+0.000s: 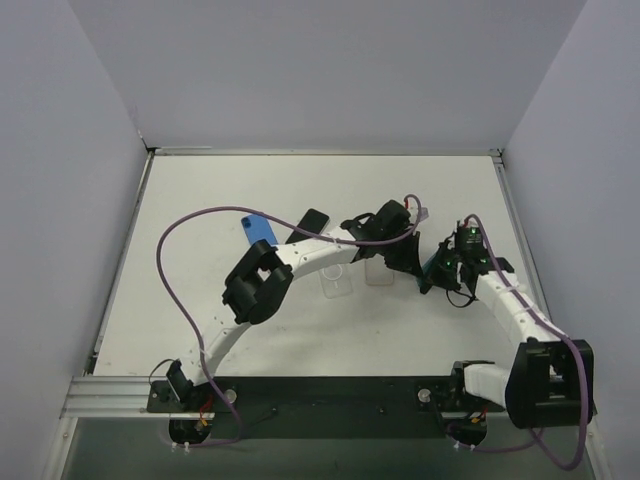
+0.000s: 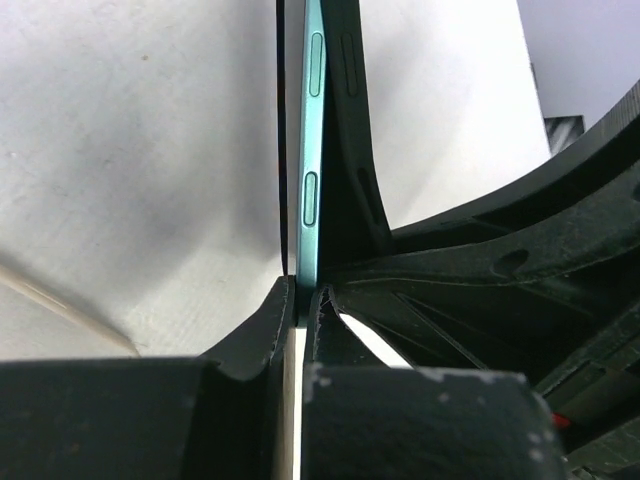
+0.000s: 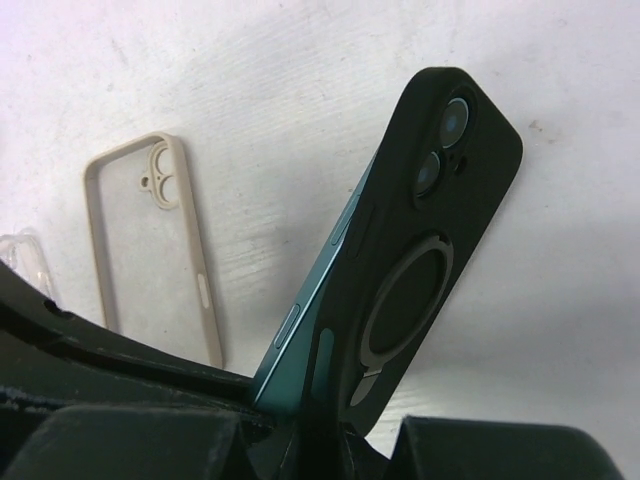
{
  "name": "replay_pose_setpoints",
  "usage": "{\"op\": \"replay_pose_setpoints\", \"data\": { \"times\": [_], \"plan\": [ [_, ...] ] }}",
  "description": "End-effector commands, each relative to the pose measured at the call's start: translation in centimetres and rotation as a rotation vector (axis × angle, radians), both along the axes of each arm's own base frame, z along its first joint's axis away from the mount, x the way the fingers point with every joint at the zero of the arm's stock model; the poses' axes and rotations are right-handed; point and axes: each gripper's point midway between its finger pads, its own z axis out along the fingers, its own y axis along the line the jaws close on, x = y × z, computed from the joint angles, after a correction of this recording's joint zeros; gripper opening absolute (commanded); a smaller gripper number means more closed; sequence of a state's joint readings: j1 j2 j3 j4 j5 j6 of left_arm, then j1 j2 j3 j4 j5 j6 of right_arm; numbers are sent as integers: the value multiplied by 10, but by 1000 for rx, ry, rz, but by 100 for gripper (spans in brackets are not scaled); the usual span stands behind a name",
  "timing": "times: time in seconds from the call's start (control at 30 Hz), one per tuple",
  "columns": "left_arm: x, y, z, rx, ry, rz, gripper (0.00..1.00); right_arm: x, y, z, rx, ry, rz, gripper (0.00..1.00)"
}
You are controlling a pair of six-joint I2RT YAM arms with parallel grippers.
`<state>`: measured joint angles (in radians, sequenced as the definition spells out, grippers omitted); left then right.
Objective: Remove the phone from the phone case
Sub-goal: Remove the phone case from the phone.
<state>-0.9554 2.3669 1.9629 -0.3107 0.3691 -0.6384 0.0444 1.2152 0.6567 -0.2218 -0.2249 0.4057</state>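
Note:
A teal phone [image 3: 312, 305] is partly peeled out of a black phone case [image 3: 430, 230] that has a ring on its back and two camera holes. Its long side stands clear of the case wall. In the left wrist view the phone's edge with its side buttons [image 2: 311, 180] is clamped between my left gripper's [image 2: 303, 295] fingers, with the black case [image 2: 345, 170] just to its right. My right gripper [image 3: 320, 440] is shut on the case's lower end. In the top view the left gripper [image 1: 400, 250] and right gripper [image 1: 437, 272] meet right of the table's centre, above it.
An empty beige-rimmed clear case [image 3: 150, 240] lies flat on the white table [image 1: 300, 330], with another clear case [image 3: 20, 262] [image 1: 338, 283] beside it; both show under the left arm. A blue phone-sized thing [image 1: 259, 230] and a black one [image 1: 313, 220] lie further back left.

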Motion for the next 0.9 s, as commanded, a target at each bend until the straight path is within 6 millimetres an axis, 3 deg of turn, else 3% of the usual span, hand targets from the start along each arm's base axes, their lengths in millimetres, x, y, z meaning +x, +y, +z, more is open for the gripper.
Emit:
{"op": "replay_pose_setpoints", "data": {
  "times": [0.0,0.17,0.33,0.53,0.87],
  "plan": [
    [56,31,28,-21,-68,155,0,-12,-4,23,13,-68,-55,0],
    [72,44,43,-60,-78,190,0,-18,-8,41,1,-137,-67,0],
    [81,53,44,-68,-78,214,0,-23,-8,55,6,-188,-69,0],
    [83,59,44,-87,-71,226,0,-32,-10,51,-4,-183,-67,0],
    [93,85,27,-70,-59,265,0,-35,-15,48,-15,-242,-102,0]
  ]
}}
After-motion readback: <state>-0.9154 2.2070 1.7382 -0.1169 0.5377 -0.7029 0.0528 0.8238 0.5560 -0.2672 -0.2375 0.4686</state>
